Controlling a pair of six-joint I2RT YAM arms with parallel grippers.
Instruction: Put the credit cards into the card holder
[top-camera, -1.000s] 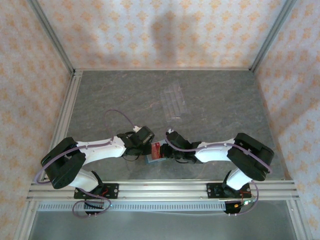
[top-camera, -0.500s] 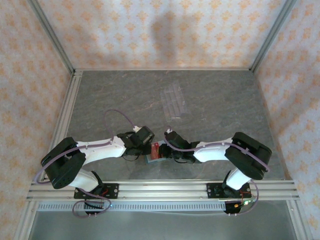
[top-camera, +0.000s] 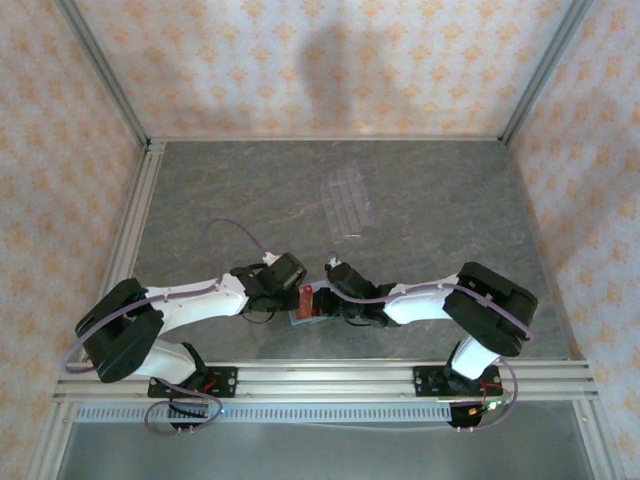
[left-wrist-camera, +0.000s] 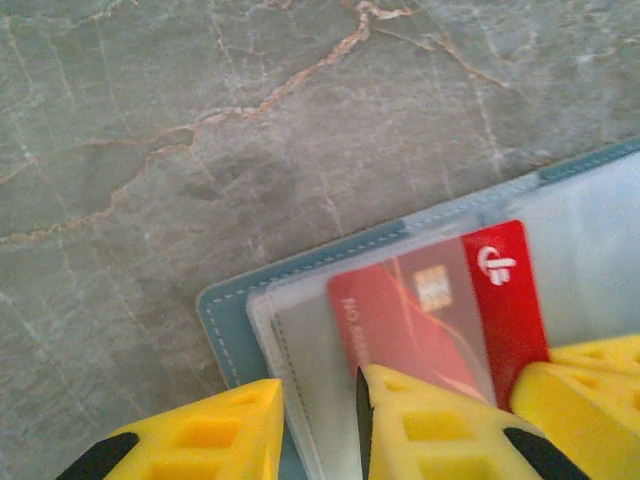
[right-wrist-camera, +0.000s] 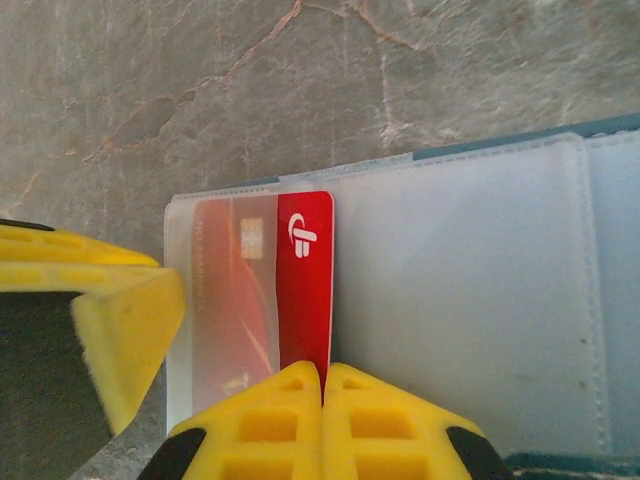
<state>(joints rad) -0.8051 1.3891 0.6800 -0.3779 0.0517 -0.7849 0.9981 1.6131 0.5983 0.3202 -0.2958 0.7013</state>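
As closed right gripper (right-wrist-camera: 322, 378) meets red card (right-wrist-camera: 305, 275), left gripper (left-wrist-camera: 320, 405) ajar astride card holder (left-wrist-camera: 226, 322)

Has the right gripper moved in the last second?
Yes. The right gripper has slid slightly left, away from its bolted base, shut on the red card over the card holder.

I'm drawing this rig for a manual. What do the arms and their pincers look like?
The left arm and right arm have white links, bulky black joint housings and thin purple cables looped alongside. The left pincer and right pincer have blocky yellow fingers with square recesses and black bases.
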